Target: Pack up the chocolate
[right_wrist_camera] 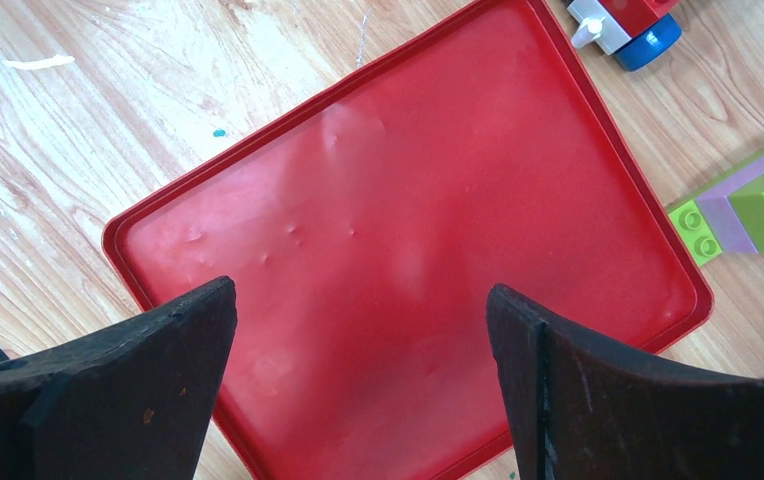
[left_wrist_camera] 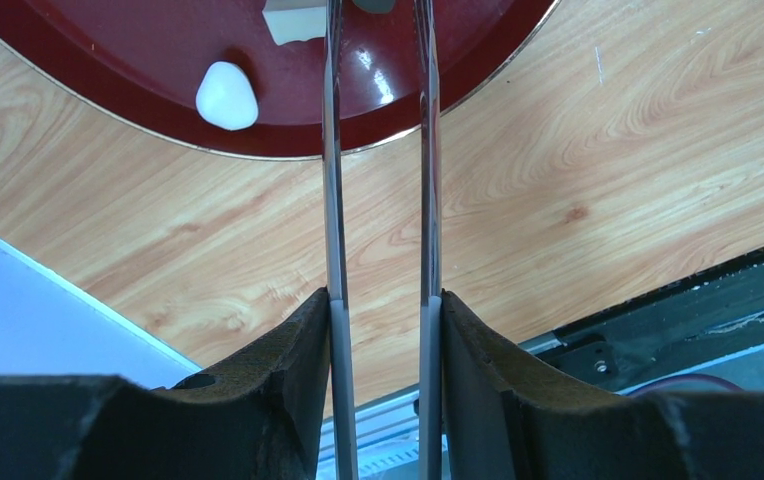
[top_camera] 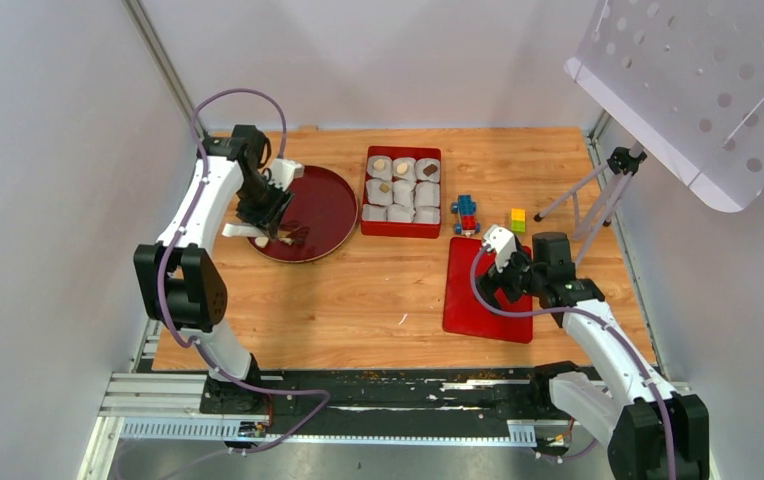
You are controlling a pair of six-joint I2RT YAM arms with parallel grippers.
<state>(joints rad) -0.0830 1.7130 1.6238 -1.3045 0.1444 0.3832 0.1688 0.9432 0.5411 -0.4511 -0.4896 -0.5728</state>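
Note:
My left gripper (top_camera: 263, 212) (left_wrist_camera: 383, 297) is shut on a pair of metal tongs (left_wrist_camera: 334, 180). The tongs reach over the near rim of the dark red round plate (top_camera: 330, 205) (left_wrist_camera: 108, 60). Their tips run out of the left wrist view. On the plate beside the tongs lie a pale rounded chocolate (left_wrist_camera: 226, 96) and a cream square one (left_wrist_camera: 293, 22). The red box (top_camera: 401, 228) holds white paper cups, some with tan or dark chocolates (top_camera: 381, 163). My right gripper (top_camera: 503, 265) (right_wrist_camera: 363, 330) is open and empty above the flat red lid (top_camera: 486, 300) (right_wrist_camera: 408, 230).
Coloured toy blocks (top_camera: 466, 213) (right_wrist_camera: 748, 205) lie between the box and the lid; another set (top_camera: 518, 219) lies further right. A tripod (top_camera: 598, 190) stands at the right wall under a perforated white panel (top_camera: 698, 80). The black base rail (top_camera: 378, 385) runs along the near edge.

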